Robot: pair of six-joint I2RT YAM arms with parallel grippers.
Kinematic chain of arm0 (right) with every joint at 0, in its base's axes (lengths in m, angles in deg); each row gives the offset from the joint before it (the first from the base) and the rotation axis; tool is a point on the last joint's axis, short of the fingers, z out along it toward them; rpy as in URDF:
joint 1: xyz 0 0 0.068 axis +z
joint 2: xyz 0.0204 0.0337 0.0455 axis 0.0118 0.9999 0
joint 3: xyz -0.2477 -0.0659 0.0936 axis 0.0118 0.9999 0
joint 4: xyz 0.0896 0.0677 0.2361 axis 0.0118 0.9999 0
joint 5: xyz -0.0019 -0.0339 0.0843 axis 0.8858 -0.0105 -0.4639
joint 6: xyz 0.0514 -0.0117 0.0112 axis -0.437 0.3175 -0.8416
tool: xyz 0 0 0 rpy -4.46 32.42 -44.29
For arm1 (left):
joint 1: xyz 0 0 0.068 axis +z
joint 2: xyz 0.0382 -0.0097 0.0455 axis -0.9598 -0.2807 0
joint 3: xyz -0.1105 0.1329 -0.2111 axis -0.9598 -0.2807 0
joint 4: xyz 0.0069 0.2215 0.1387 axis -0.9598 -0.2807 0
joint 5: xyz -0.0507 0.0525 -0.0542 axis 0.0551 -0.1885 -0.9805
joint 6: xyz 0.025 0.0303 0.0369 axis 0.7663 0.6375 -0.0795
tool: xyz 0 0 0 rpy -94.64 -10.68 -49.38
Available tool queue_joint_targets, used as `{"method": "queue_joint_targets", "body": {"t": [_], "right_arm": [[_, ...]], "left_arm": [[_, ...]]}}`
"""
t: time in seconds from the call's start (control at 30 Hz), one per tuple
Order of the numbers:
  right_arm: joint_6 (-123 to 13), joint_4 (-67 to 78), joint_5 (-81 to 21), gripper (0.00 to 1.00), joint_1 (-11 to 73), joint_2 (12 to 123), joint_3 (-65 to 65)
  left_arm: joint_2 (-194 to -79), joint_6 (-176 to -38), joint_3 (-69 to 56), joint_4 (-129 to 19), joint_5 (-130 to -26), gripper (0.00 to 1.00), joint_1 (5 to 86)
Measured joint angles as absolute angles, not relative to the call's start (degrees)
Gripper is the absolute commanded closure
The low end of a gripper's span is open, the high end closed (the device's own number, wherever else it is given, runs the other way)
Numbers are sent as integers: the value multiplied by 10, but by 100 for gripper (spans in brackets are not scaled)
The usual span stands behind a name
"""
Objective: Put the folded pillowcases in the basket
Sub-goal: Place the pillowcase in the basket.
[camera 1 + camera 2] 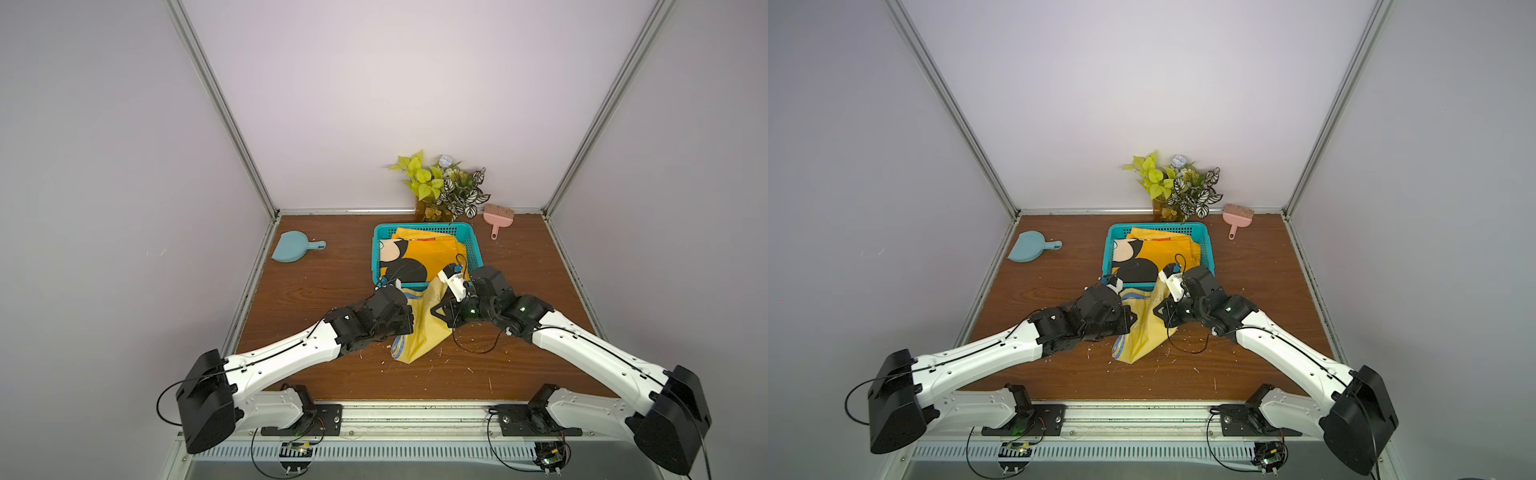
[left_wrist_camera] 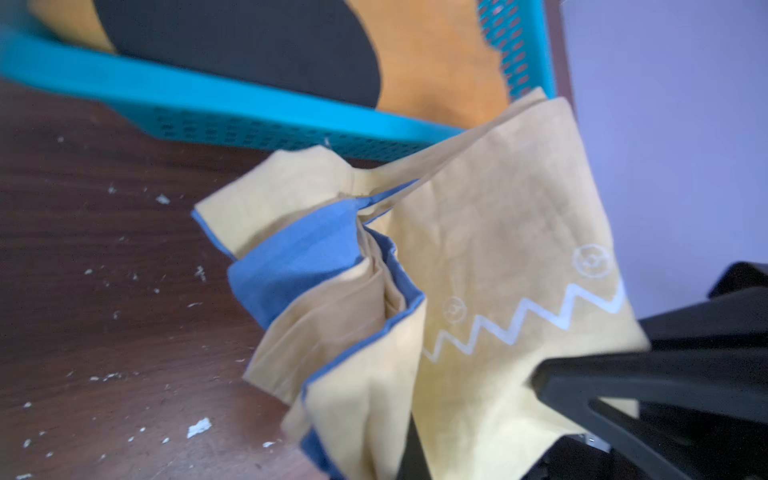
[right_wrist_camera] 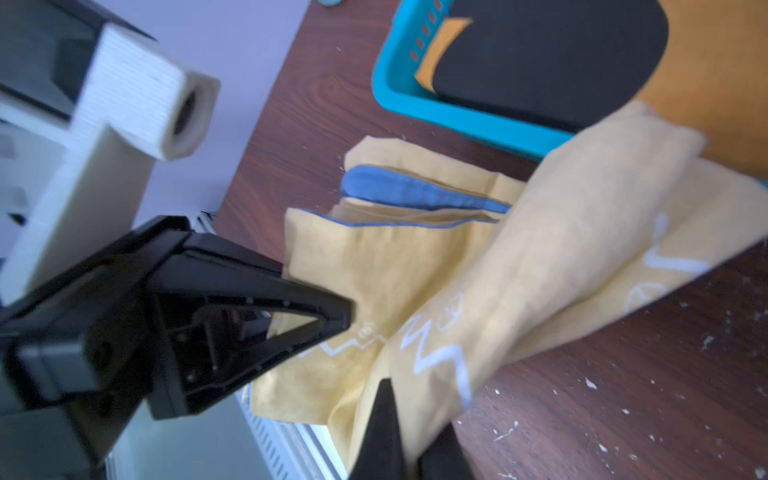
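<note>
The folded pillowcase (image 1: pixel 419 332), pale yellow with blue trim and a white zigzag print, hangs bunched between my two grippers, just in front of the basket (image 1: pixel 376 249). Its upper end reaches the basket's near rim (image 2: pixel 249 104) and its lower end hangs above the table. My left gripper (image 2: pixel 409 451) is shut on one edge of the cloth. My right gripper (image 3: pixel 409 436) is shut on the opposite edge (image 3: pixel 415 374). In both top views the fingertips are hidden by cloth and wrists. The teal basket (image 1: pixel 1108 253) holds an orange cloth with a black cartoon print (image 1: pixel 432 259).
A blue dustpan (image 1: pixel 291 248) lies at the back left of the wooden table (image 1: pixel 324 291). A pink hand brush (image 1: pixel 497 216) and a potted plant (image 1: pixel 444 187) stand behind the basket at the back wall. White crumbs (image 2: pixel 199 427) are scattered near the front.
</note>
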State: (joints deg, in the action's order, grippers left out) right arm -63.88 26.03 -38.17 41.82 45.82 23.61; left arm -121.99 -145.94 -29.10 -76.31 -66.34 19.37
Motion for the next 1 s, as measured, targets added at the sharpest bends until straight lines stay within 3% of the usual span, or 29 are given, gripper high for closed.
{"method": "queue_joint_targets", "body": {"t": [0.3, 0.77, 0.93, 0.97, 1.0], "right_arm": [[-617, 304, -364, 100, 391, 491, 84], [-582, 257, -364, 100, 240, 707, -16], [-576, 236, -363, 97, 216, 768, -23], [-576, 232, -363, 91, 212, 777, -23], [-576, 231, -363, 79, 210, 785, -23]], "left_arm": [[-1237, -1384, -138, -816, -645, 100, 241], [-1496, -1236, 24, -758, -690, 100, 444], [-1577, -1212, 50, -730, -711, 93, 466], [-1588, -1209, 51, -726, -714, 87, 468], [-1595, -1206, 52, -724, -714, 73, 469]]}}
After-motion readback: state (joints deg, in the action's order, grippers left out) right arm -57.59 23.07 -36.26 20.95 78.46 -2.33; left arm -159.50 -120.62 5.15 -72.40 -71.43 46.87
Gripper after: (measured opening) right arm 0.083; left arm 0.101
